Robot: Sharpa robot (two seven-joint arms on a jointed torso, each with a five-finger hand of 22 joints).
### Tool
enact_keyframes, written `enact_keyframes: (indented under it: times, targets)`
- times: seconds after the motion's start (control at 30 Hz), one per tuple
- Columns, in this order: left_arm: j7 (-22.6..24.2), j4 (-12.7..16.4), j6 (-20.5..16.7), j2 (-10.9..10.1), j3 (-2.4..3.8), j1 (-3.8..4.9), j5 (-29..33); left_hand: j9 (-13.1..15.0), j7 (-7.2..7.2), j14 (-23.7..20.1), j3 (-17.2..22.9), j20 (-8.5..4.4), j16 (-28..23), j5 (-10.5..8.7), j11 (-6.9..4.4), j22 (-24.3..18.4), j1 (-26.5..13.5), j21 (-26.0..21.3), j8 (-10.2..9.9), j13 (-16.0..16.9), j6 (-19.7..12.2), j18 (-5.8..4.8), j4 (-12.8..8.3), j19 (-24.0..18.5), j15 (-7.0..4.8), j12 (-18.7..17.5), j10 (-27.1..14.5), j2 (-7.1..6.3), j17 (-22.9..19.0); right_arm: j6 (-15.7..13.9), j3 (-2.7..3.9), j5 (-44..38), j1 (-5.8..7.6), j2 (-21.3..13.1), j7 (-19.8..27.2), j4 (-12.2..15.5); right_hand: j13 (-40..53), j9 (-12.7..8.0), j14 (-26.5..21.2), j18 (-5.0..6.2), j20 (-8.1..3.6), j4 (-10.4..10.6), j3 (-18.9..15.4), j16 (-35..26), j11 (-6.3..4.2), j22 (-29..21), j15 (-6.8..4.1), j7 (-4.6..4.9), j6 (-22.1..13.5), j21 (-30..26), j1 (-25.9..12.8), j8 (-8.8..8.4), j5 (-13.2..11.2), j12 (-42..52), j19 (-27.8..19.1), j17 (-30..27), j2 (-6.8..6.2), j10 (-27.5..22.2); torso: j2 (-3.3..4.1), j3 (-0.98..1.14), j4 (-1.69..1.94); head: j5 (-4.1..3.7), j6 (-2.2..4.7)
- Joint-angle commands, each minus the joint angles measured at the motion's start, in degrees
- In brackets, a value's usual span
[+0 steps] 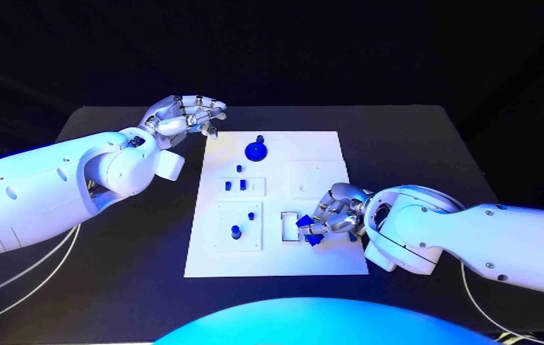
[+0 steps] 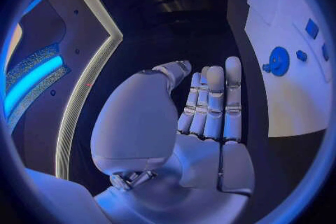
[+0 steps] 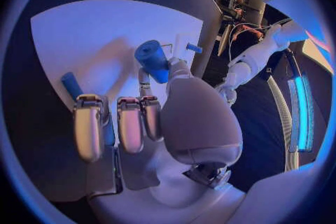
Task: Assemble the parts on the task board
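Note:
The white task board (image 1: 328, 144) lies mid-table. My right hand (image 1: 338, 213) hovers over its near right part, beside a rectangular slot (image 1: 290, 228), and pinches a blue cylinder part (image 3: 153, 60) between thumb and finger; blue shows under the fingers (image 1: 310, 237). A second blue piece (image 3: 70, 84) lies by its other fingertips; whether they touch it is unclear. A blue gear (image 1: 256, 152) sits at the board's far middle, also seen as the gear (image 2: 279, 60). Small blue pegs (image 1: 236, 183) stand nearer. My left hand (image 1: 187, 115) hangs off the board's far left corner, fingers (image 2: 213, 102) straight and holding nothing.
More blue pegs (image 1: 237, 231) stand in the board's near left plate. The black table (image 1: 136, 282) runs round the board on every side, its near left edge falling off close to my left arm (image 1: 68, 184).

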Motion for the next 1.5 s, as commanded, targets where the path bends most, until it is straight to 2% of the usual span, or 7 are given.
enact_keyframes:
  times: [0.03, 0.3, 0.73, 0.83, 1.03, 1.17, 1.5]
  targets:
    - [0.33, 0.16, 0.96, 0.1, 0.04, 0.04, -0.18, -0.05, 0.28, -0.55, -0.15, 0.2, 0.14, -0.06, -0.13, -0.06, -0.24, -0.39, 0.31, -0.07, -0.31, 0.85, 0.1, 0.34, 0.01, 0.19, -0.35, -0.24, 0.05, -0.59, 0.02, -0.96, -0.13, 1.19, 1.55, -0.97, 9.5, -0.06, 4.23, -0.92, -0.41, 0.11, 0.07, 0.27, -0.09, 13.53, -0.37, -0.28, 0.68, 0.11, -1.0, 0.08, -0.53, 0.18, 3.81, 6.0, 0.11, 2.5, 0.01, 0.01, 0.07, -0.03, -0.03]
    - [0.32, 0.13, 1.03, 0.12, 0.03, 0.04, -0.19, -0.05, 0.28, -0.55, -0.15, 0.2, 0.14, -0.06, -0.13, -0.06, -0.24, -0.39, 0.31, -0.07, -0.31, 0.85, 0.1, 0.34, 0.01, 0.19, -0.35, -0.24, 0.05, -1.37, 0.05, -4.27, -0.29, 3.36, 2.5, -2.37, 9.73, -0.13, 4.29, -0.95, -0.37, 0.1, -0.15, 0.37, -0.08, 13.57, -0.35, -0.3, 0.88, 0.27, -2.92, 0.2, -2.55, 0.3, 3.86, 6.36, 0.31, 2.64, -0.05, -0.05, 0.03, 0.09, -0.22]
    - [0.18, -0.07, 1.23, 0.16, 0.03, 0.04, -0.2, -0.06, 0.29, -0.58, -0.16, 0.2, 0.13, -0.03, -0.12, -0.1, -0.15, -0.43, 0.36, -0.1, -0.33, 0.86, 0.1, 0.35, 0.01, 0.26, -0.37, -0.22, 0.06, -1.17, 0.07, -5.49, -0.37, 4.8, 2.58, -3.21, 9.94, -0.12, 4.35, -0.99, -0.38, 0.14, -0.16, 0.47, -0.12, 13.62, -0.37, -0.35, 1.05, 0.44, -3.83, 0.33, -2.94, 0.46, 3.92, 6.67, 0.79, 2.78, -0.04, -0.01, 0.0, 0.36, -0.24]
    - [0.13, -0.08, 1.29, 0.18, 0.03, 0.04, -0.21, -0.06, 0.29, -0.58, -0.16, 0.2, 0.13, -0.03, -0.12, -0.1, -0.15, -0.43, 0.36, -0.1, -0.33, 0.86, 0.1, 0.35, 0.01, 0.26, -0.37, -0.22, 0.06, -0.29, 0.08, -7.5, -0.38, 5.05, 2.14, -3.73, 9.97, -0.1, 4.35, -0.98, -0.38, 0.15, -0.44, 0.48, -0.13, 13.61, -0.38, -0.37, 1.09, 0.43, -5.01, 0.42, -3.28, 0.45, 3.92, 6.69, 1.01, 2.8, -0.04, -0.05, -0.02, 0.42, -0.22]
    - [0.06, -0.08, 1.34, 0.16, 0.03, 0.04, -0.22, -0.07, 0.3, -0.59, -0.19, 0.21, 0.13, -0.03, -0.11, -0.12, -0.19, -0.46, 0.39, -0.11, -0.34, 0.86, 0.16, 0.35, 0.02, 0.28, -0.39, -0.2, 0.06, 1.89, 0.08, -9.65, -0.41, 5.35, 1.51, -4.49, 10.0, 0.06, 4.32, -0.94, -0.39, 0.08, -1.48, 0.43, -0.15, 13.55, -0.4, -0.41, 0.96, 0.23, -7.17, 0.78, -6.39, 0.34, 3.82, 6.62, 1.36, 2.78, -0.02, 0.01, -0.02, 0.49, -0.36]
    - [0.01, -0.08, 1.42, 0.14, 0.02, 0.04, -0.23, -0.07, 0.3, -0.59, -0.19, 0.21, 0.13, -0.03, -0.11, -0.12, -0.19, -0.46, 0.39, -0.11, -0.34, 0.86, 0.16, 0.35, 0.02, 0.28, -0.39, -0.2, 0.06, 3.32, 0.08, -10.25, -0.45, 5.47, 1.23, -4.66, 10.1, 0.18, 4.31, -0.91, -0.37, 0.1, -2.39, 0.4, -0.12, 13.51, -0.37, -0.39, 0.9, 0.09, -8.13, 1.01, -7.83, 0.37, 3.76, 6.61, 0.81, 2.82, -0.02, 0.01, -0.02, 0.51, -0.45]
    - [-0.11, -0.12, 1.57, 0.12, 0.02, 0.04, -0.29, -0.07, 0.3, -0.59, -0.19, 0.21, 0.13, -0.03, -0.11, -0.12, -0.19, -0.46, 0.39, -0.11, -0.34, 0.86, 0.16, 0.35, 0.02, 0.28, -0.39, -0.2, 0.06, 4.56, 0.08, -10.41, -0.52, 5.46, 1.22, -4.25, 10.12, 0.32, 4.29, -0.88, -0.35, 0.13, -3.12, 0.35, -0.12, 13.46, -0.36, -0.38, 0.79, -0.06, -9.05, 1.25, -9.35, 0.33, 3.69, 6.5, 0.69, 2.81, -0.05, -0.01, -0.06, 0.6, -0.57]
